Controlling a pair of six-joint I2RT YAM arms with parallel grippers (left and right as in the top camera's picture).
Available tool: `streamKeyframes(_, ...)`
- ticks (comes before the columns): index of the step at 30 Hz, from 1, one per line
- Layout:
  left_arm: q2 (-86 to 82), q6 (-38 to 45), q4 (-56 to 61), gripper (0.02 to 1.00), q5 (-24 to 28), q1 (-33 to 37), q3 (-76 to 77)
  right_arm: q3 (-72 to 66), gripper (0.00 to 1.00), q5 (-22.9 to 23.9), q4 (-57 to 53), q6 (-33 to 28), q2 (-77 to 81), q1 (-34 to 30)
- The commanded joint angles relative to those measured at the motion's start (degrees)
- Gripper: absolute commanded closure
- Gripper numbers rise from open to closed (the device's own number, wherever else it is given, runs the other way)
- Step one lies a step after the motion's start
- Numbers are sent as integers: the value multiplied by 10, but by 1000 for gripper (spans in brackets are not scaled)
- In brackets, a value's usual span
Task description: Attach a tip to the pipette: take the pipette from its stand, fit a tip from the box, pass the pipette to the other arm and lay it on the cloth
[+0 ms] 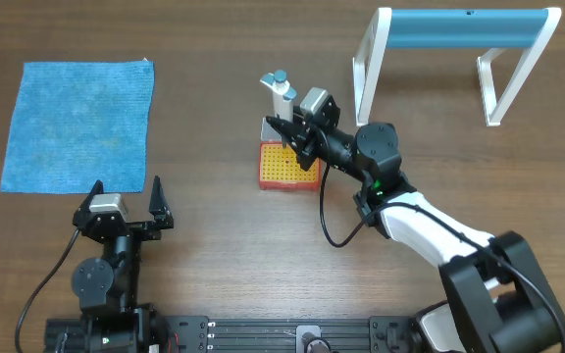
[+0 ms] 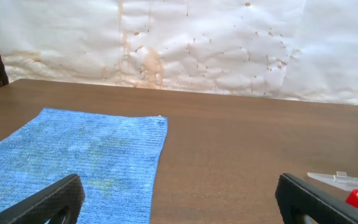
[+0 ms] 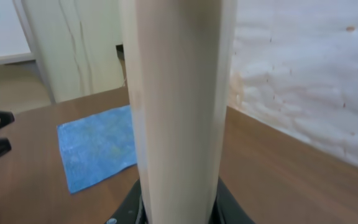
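Pipette (image 1: pixel 282 90) is held upright in the right jaws, which are closed tight around its white body. It is close to the red and orange tip box (image 1: pixel 284 167) in the middle of the brown surface (image 1: pixel 214 245). The left jaws are wide open and hold nothing, near the blue cloth (image 1: pixel 78 126). The white and blue stand (image 1: pixel 459 34) is on the right arm's side.

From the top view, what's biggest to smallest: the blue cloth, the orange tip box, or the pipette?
blue cloth: largest
orange tip box: next
pipette: smallest showing, but the right pincer hides part, so less sure
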Motion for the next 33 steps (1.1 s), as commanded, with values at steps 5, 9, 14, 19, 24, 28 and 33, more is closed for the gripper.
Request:
streamKeyframes(5, 0, -3, -5, 20, -4, -2, 0, 49, 925, -9, -67, 6, -85, 1)
streamKeyframes(9, 0, -3, -5, 20, -4, -2, 0, 79, 925, -9, -155, 6, -126, -1)
streamKeyframes(14, 0, -3, -5, 20, -4, -2, 0, 94, 928, -50, -201, 2, -172, -14)
streamKeyframes(19, 0, -3, -5, 20, -4, -2, 0, 94, 925, -97, -201, 49, -177, -47)
streamKeyframes(24, 0, -3, -5, 20, -4, -2, 0, 94, 925, -135, -217, 63, -177, -56)
streamKeyframes(28, 0, -3, -5, 20, -4, -2, 0, 94, 923, -151, -264, 63, -177, -56)
streamKeyframes(33, 0, -19, 13, 20, 40, -2, 0, 93, 925, -171, -273, 57, -177, -56)
